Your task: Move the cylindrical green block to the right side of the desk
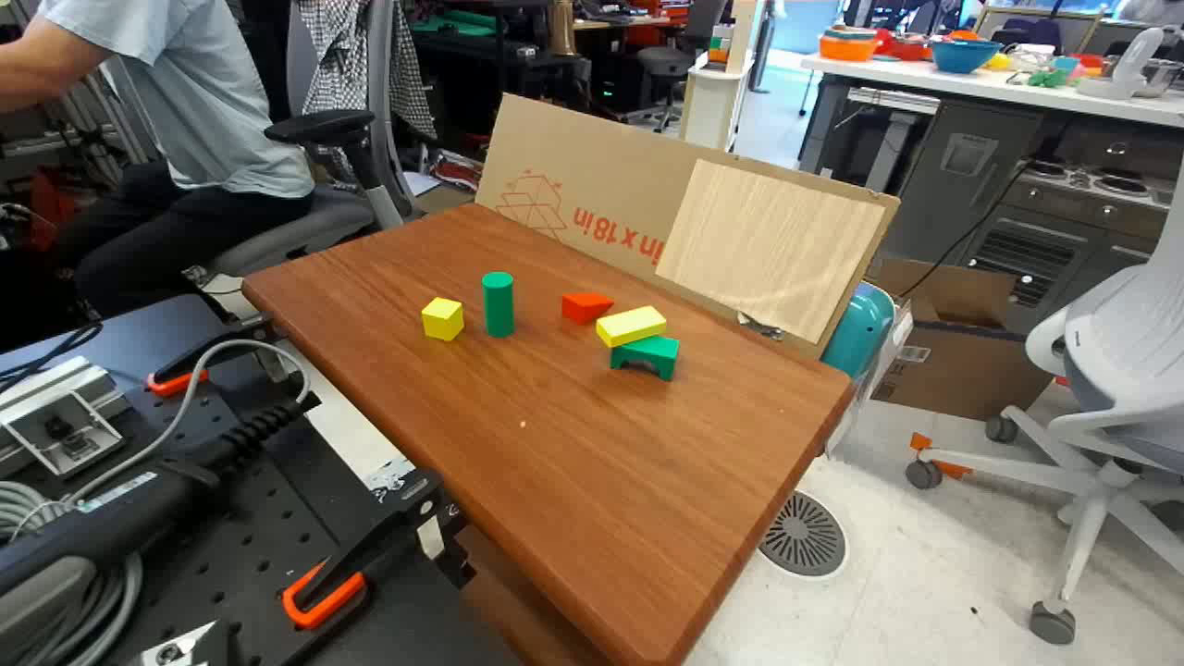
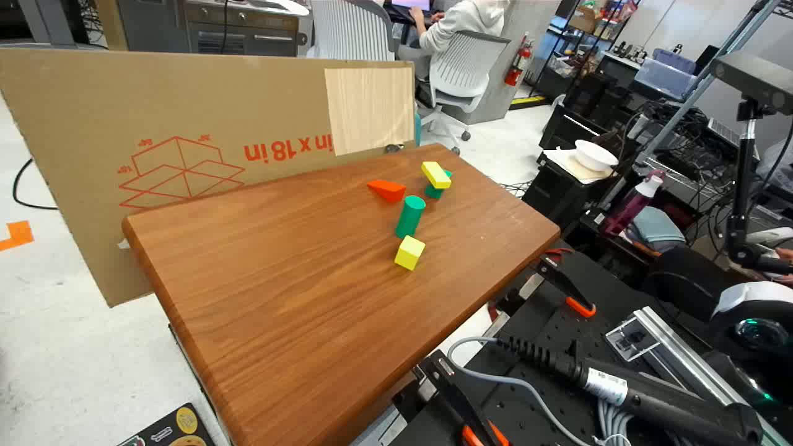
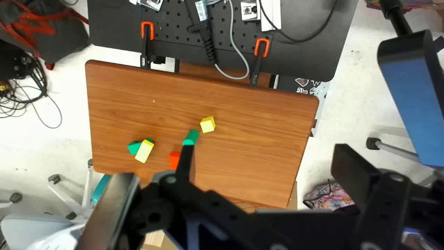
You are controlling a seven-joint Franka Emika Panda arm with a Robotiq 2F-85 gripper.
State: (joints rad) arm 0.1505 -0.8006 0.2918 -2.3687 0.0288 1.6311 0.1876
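The cylindrical green block [image 1: 499,307] stands upright on the reddish-brown desk [image 1: 555,472]. The block also shows in an exterior view [image 2: 410,217], just behind the yellow cube. In the wrist view the green cylinder [image 3: 191,136] is near the middle of the desk [image 3: 249,159], and one fingertip slightly overlaps its lower end in the picture. My gripper [image 3: 265,146] is open, with its fingers wide apart and nothing between them. It looks to be well above the desk and apart from the block. The gripper is out of view in both exterior views.
A yellow cube [image 1: 443,319] sits beside the cylinder. A red-orange wedge [image 1: 585,308] lies nearby. A yellow rectangular block [image 1: 633,326] rests on a green arch block [image 1: 647,357]. A cardboard sheet [image 2: 80,124] stands along one desk edge. A black perforated table [image 3: 222,34] with clamps adjoins the opposite edge.
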